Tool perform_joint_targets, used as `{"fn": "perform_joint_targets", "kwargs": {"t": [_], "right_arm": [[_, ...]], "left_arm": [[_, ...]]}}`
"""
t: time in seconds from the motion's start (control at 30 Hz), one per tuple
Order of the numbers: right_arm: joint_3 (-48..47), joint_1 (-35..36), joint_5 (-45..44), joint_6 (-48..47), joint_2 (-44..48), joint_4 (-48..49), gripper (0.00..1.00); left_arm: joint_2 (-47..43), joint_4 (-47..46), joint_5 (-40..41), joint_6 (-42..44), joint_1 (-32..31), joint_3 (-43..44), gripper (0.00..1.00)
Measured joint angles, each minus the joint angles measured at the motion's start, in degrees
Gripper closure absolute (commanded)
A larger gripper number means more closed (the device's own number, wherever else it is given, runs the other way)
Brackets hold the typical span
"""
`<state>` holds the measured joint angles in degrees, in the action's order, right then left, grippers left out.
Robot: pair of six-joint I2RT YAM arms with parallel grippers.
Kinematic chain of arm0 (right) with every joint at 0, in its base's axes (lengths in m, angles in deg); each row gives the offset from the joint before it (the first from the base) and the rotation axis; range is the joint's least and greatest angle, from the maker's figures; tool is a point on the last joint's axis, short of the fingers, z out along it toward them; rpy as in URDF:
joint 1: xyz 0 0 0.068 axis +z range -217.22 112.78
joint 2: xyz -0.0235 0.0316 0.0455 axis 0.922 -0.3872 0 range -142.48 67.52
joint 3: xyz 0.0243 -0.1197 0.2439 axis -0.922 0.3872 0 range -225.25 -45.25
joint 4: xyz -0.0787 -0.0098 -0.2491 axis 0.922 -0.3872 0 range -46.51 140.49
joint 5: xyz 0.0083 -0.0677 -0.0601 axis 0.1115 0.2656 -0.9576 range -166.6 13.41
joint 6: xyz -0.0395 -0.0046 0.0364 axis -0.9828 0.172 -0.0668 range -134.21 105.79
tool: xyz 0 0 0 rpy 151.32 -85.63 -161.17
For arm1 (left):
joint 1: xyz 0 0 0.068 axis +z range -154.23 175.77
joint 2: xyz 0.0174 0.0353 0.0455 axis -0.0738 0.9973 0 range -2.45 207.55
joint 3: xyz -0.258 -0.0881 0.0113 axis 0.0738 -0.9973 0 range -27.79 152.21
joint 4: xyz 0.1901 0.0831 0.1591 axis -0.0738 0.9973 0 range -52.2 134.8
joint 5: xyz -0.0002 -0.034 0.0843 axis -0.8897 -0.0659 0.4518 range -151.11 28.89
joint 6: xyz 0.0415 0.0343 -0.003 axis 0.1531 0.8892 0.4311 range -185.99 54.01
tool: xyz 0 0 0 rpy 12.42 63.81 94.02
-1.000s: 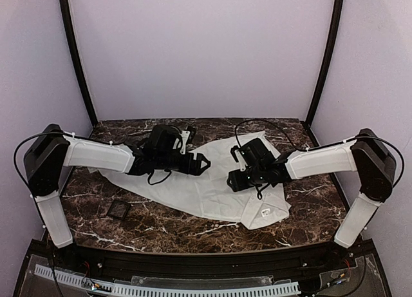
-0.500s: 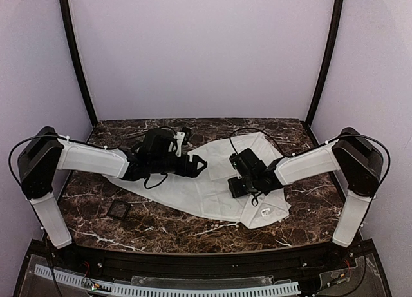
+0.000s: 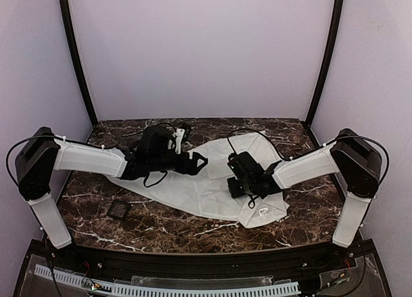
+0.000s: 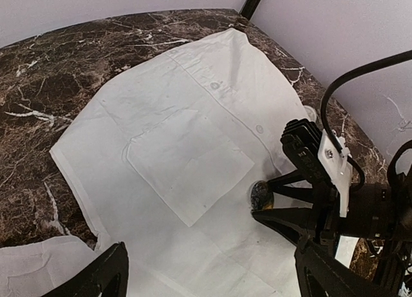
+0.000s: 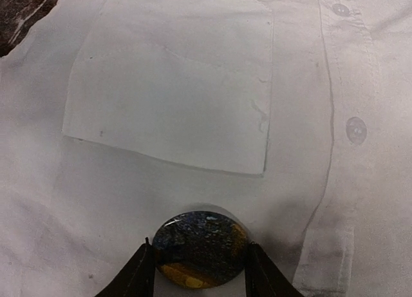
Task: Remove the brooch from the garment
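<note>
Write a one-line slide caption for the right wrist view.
Right claw pinching the round brooch on the white shirt, just below its pocket.

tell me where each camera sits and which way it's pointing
Top external: fixed above and behind the arm bases, looking down at the table. It shows both arms, with the left hand and right hand over the white shirt.
Left wrist: on the left arm, looking across the shirt toward the right hand. Its own open fingers sit at the bottom corners.
Right wrist: close above the shirt pocket, with its own fingers against either side of the brooch.
Shared: both wrist views show the brooch and the pocket.
</note>
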<state>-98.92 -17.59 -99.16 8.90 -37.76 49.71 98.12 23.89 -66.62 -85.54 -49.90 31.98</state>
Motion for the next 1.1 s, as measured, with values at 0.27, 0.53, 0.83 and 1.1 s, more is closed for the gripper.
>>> {"fn": "perform_joint_targets", "kwargs": {"t": [0.27, 0.53, 0.83, 1.1], "right_arm": [[3.8, -0.2, 3.8, -0.8, 7.1, 4.3, 0.59], [7.4, -2.2, 13.7, -2.7, 12.2, 9.4, 0.62], [14.9, -6.7, 32.4, -4.9, 21.4, 15.8, 0.62], [18.0, -9.6, 47.2, -4.8, 25.1, 20.8, 0.62]], "left_arm": [[-0.3, -2.2, -3.8, 0.7, 0.0, -0.2, 0.09], [-0.3, -3.7, -9.5, 2.5, 0.0, -0.2, 0.26], [-4.4, -4.2, -16.3, 6.3, -0.2, -4.2, 0.16], [-4.9, -4.5, -17.2, 12.1, -3.7, -4.7, 0.14]]}}
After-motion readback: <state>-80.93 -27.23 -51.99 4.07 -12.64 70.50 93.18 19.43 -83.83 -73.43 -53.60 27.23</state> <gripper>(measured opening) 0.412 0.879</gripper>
